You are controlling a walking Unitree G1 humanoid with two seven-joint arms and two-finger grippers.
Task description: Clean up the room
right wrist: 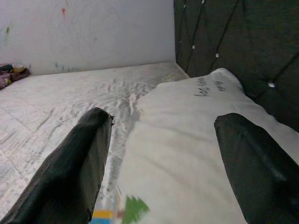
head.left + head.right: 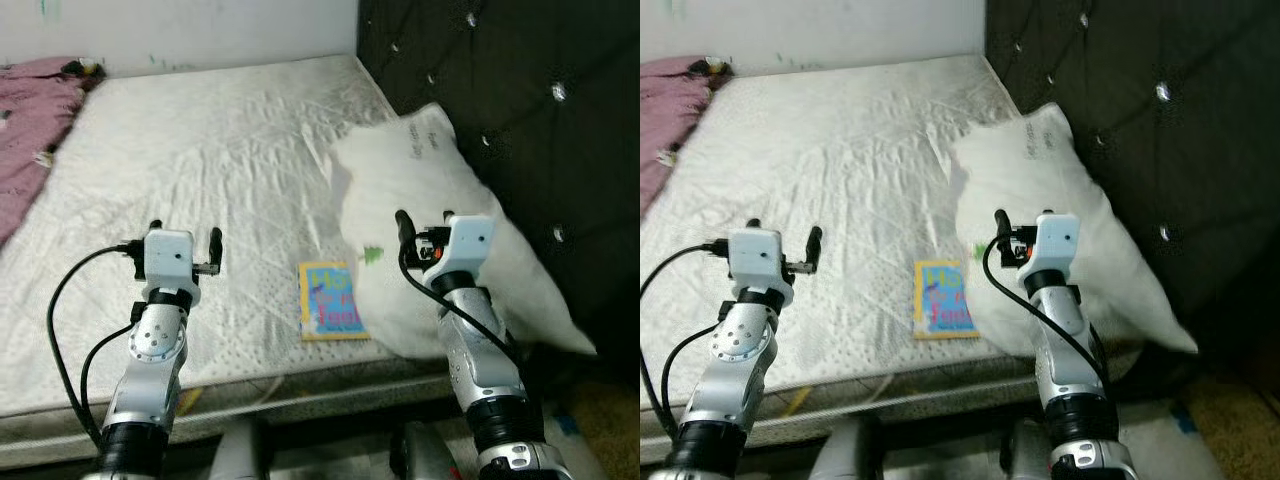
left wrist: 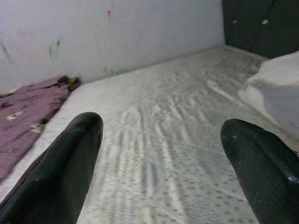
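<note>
1. Currently, the left gripper hovers over the bed near its front edge, jaws wide apart, holding nothing.
2. Right gripper hovers above the pillow, jaws wide, empty.
3. Book lies near the front edge, touching the pillow.

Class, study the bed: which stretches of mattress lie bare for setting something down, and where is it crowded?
Bare: the wide middle of the mattress, between the purple blanket and the pillow. Also the strip between the left gripper and the book. Crowded: by the headboard, where pillow, book and right gripper meet.
</note>
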